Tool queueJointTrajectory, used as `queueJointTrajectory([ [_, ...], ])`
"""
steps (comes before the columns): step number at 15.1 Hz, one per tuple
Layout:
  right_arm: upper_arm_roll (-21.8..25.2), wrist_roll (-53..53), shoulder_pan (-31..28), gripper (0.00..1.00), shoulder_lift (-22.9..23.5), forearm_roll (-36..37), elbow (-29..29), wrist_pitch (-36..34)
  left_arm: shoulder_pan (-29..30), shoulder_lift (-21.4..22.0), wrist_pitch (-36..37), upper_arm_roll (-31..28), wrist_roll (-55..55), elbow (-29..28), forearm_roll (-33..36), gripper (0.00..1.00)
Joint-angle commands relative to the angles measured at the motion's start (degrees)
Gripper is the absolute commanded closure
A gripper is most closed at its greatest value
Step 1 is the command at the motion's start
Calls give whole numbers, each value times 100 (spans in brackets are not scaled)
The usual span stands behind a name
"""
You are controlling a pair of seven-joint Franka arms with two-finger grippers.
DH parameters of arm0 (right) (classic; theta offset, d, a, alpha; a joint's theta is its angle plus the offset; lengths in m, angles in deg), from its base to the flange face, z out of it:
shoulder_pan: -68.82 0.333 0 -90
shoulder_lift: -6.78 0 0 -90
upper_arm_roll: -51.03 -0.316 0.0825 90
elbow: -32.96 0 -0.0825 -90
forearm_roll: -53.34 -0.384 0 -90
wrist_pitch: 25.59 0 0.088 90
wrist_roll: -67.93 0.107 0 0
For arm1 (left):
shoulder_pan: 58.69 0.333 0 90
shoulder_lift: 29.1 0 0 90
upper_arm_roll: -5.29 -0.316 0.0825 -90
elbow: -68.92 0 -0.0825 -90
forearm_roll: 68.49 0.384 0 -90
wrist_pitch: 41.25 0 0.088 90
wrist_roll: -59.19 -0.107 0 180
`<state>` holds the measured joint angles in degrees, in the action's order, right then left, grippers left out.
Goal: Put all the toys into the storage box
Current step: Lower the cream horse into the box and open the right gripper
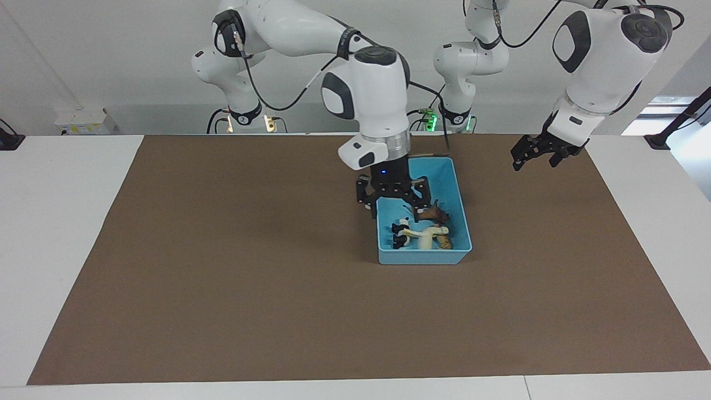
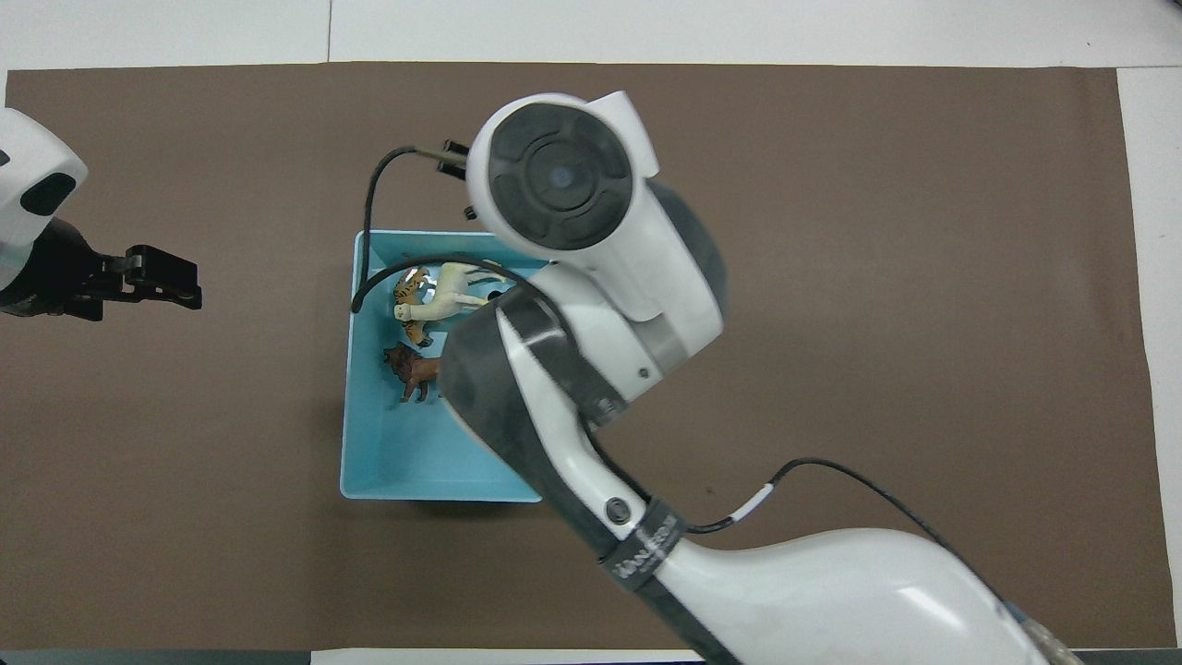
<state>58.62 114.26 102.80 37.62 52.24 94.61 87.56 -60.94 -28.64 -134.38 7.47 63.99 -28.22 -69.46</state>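
Observation:
The light-blue storage box (image 1: 422, 258) stands on the brown mat mid-table. In it lie the panda (image 1: 400, 231), the cream-white horse (image 1: 425, 233), the brown lion (image 1: 434, 213) and the tiger (image 1: 444, 242), bunched at the end farther from the robots. My right gripper (image 1: 393, 203) hangs open and empty over the box. In the overhead view the right arm covers part of the box (image 2: 434, 487); the tiger (image 2: 409, 287), horse (image 2: 454, 294) and brown animal (image 2: 412, 369) show, and the panda is hidden. My left gripper (image 1: 536, 161) waits open in the air over the mat toward the left arm's end.
A brown mat (image 1: 222, 278) covers most of the white table (image 1: 55, 222). The left gripper (image 2: 166, 277) shows at the edge of the overhead view, apart from the box.

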Motion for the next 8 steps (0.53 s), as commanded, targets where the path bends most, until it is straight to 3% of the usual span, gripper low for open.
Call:
queueJointTrajectory([
  [1, -99, -1366, -741, 0, -674, -31, 892, -204, 31, 165, -11, 62, -330, -112, 52, 0],
  [5, -91, -3714, -1840, 0, -850, -31, 1356, -496, 57, 182, 50, 36, -357, -94, 44, 0],
  [8, -82, -3991, -2316, 0, -1009, -22, 1525, -968, 58, 191, 50, 36, -357, -103, 44, 0],
])
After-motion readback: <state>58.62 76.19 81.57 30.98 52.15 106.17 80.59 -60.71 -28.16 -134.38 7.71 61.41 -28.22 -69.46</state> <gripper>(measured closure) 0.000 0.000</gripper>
